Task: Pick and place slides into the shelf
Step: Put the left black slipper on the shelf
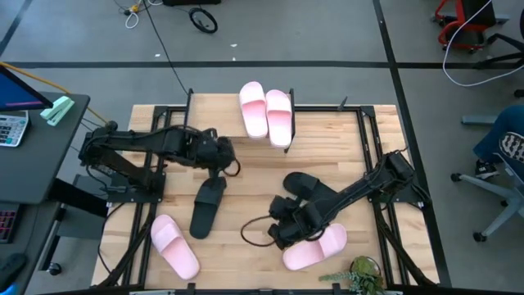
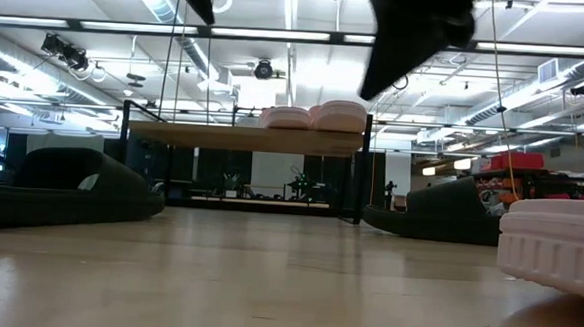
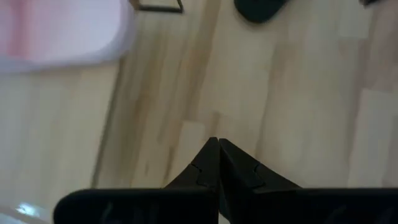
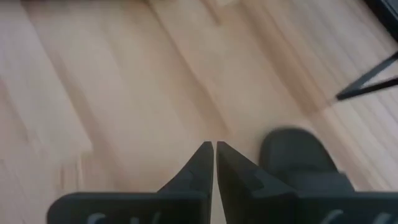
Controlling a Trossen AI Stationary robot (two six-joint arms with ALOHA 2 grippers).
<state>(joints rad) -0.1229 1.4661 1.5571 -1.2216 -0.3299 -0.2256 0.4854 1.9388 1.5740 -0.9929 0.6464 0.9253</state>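
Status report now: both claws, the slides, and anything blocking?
Left claw shut, empty. Right claw shut, empty. Two pink slides on shelf; black slide on table. Nothing blocking.

Two slides [image 1: 266, 112] lie side by side, touching, on the top board of the shelf [image 1: 327, 115], which stands at the table's [image 1: 344, 156] far edge. One slide [image 1: 207, 206] lies left of the table's middle, another [image 1: 304, 185] right of it. Near the front edge, one slide [image 1: 174, 246] lies toward the left corner and one [image 1: 315, 248] toward the right.
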